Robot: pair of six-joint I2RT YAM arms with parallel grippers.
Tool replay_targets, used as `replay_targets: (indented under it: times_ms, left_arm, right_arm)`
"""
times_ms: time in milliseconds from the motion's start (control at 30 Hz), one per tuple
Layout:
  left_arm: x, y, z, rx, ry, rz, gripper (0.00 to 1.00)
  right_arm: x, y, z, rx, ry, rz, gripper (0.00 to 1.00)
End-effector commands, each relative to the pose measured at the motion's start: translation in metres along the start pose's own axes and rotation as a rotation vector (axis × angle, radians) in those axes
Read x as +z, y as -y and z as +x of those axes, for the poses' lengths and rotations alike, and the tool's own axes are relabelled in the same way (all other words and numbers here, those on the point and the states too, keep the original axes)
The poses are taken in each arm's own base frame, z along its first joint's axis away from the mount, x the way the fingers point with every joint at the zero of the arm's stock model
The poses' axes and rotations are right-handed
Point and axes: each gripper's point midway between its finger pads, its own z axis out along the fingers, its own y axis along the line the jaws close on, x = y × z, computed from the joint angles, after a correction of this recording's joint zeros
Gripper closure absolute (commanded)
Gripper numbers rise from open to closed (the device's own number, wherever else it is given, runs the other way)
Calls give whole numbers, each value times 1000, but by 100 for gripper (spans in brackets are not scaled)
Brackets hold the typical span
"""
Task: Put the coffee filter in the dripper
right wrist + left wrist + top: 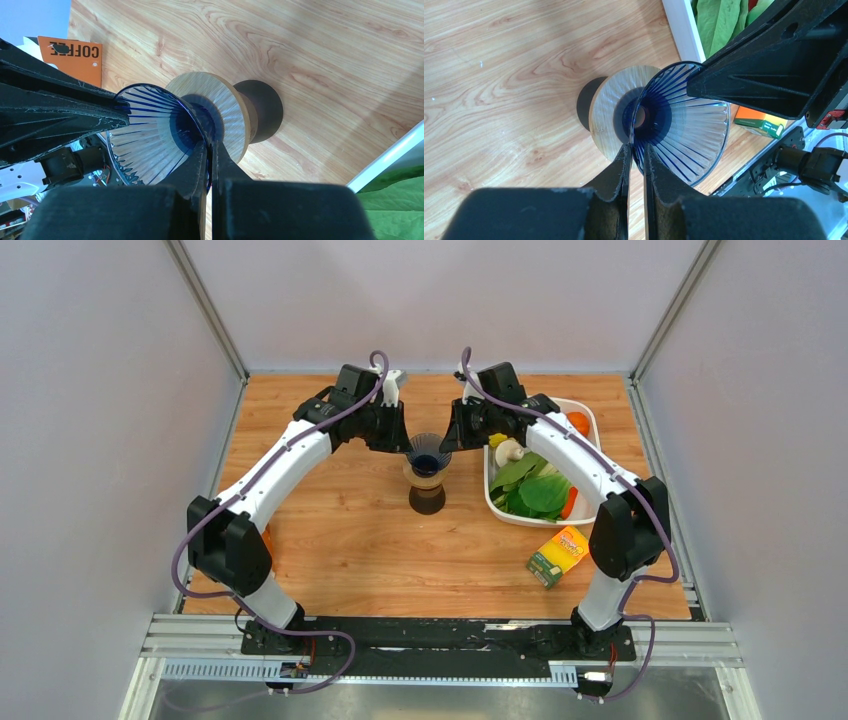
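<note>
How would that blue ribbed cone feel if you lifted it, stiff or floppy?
Probably stiff: the blue ribbed cone holds a round mouth though the left pincer and right pincer each pinch its thin rim. Likely light, perhaps brittle: it looks thin and see-through. The narrow-waisted dripper beneath might tip if tugged sideways.

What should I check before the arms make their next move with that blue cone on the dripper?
1. Left pincer gripping the blue cone by its rim: ok.
2. Right pincer gripping the opposite rim: ok.
3. Cone's narrow end sitting in the dripper mouth: ok.
4. Dripper standing upright: ok.
5. White paper filter inside the cone: cannot tell, only a pale ribbed wall shows.
6. Vegetable tub apart from the dripper: ok.
</note>
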Motion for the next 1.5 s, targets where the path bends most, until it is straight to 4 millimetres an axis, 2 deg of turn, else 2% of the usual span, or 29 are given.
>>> replay_targets:
  times_ms: [0,500,900,1167,1267,1467]
  left_arm:
    - [14,5,21,43,-80,27,100]
    - [26,-11,42,87,-110,-4,100]
    - [38,-26,62,128,-134,-39,100]
    - [38,-24,59,148,-127,-34,100]
    - [38,-20,58,150,-130,-16,99]
    - [33,-9,45,145,-105,17,94]
  right_arm:
    - [25,12,6,-53,-13,54,100]
    - [31,20,19,-106,-38,87,100]
    - [39,41,42,-147,-82,126,100]
    - [39,45,50,-157,-97,126,100]
    - [37,46,47,-149,-91,115,100]
    - [29,29,34,-135,-59,60,100]
